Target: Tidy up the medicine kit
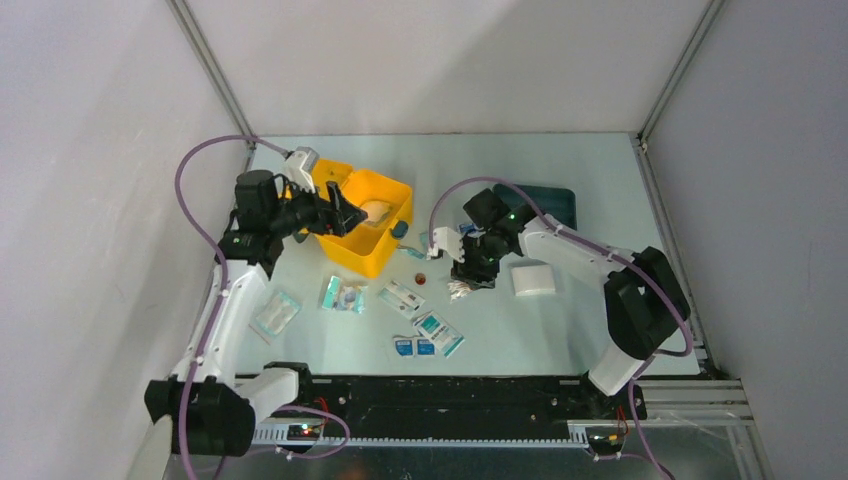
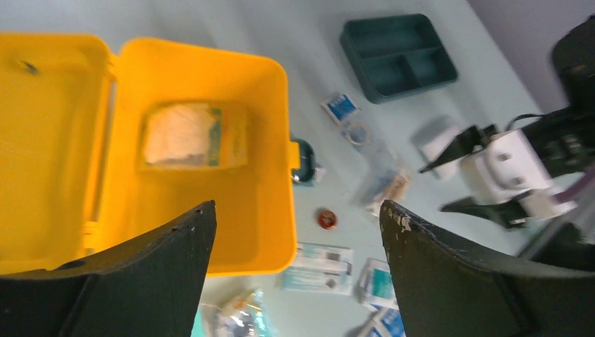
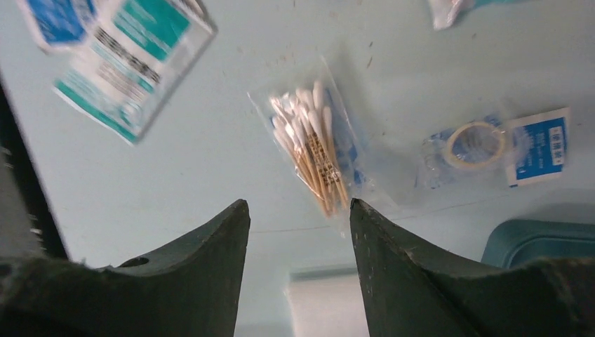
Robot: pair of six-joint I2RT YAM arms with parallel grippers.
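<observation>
Left gripper [image 1: 342,210] hangs w/ its fingers spread wide and nothing between them, over the medicine kit [image 1: 378,235]. The kit sits toward the far-left corner of the counter. Its lid [image 2: 49,140] is swung back and its dark latch [image 2: 304,160] is on the wall facing the other arm. One white-and-green packet [image 2: 193,133] lies flat on the kit floor.

Right gripper [image 3: 298,203] is also apart, gripping nothing, poised above a clear bag of cotton swabs [image 3: 312,151] at approx mid-counter. The tips don't touch the bag. Just beyond the bag, toward the far edge, are a bagged tape roll [image 3: 477,144] and, touching that bag, a blue sachet [image 3: 540,144]. A small red round item [image 1: 420,279] lies between the kit and the swabs. A white pad [image 1: 533,278] lies just beside the gripper on the right-edge side. A dark teal divided tray [image 1: 550,200] sits by the far edge, right of centre.

Toward the near edge are teal-and-white sachets [image 1: 438,332] and blue sachets [image 1: 413,347]. Further left are a clear packet [image 1: 343,295] and a second clear packet [image 1: 275,312], nearest the left edge.
</observation>
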